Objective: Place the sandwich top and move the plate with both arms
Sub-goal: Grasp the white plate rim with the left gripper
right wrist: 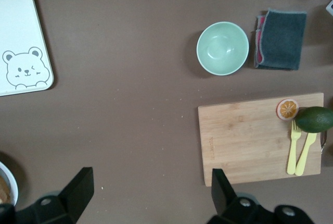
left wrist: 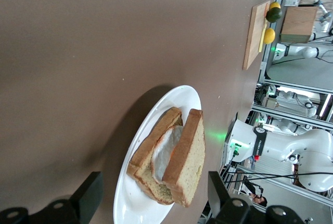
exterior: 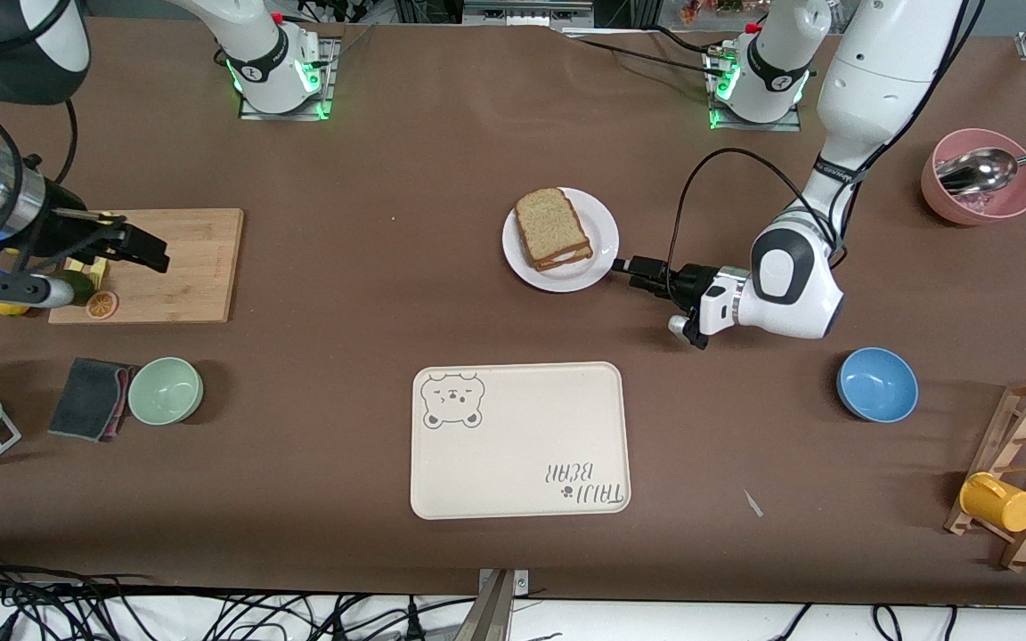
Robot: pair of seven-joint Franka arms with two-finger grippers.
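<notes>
- Two black fingers of the left gripper (exterior: 620, 265) are spread wide, just beside the rim of the plate (exterior: 599, 224), and hold nothing.
- On the plate just past those fingers sits the sandwich top (exterior: 549, 221), lying on the egg slice (exterior: 572, 258) under it.
- Low over the table near this gripper is the tray (exterior: 520, 440), closer to the front camera.
- Up at its own end, the right gripper (exterior: 150, 253) waits over bare table beside the cutting board (exterior: 197, 267), fingers wide apart and empty.

Left gripper (exterior: 622, 265) is low and level, jaws apart; right gripper (exterior: 157, 254) hangs raised, jaws wide.
</notes>
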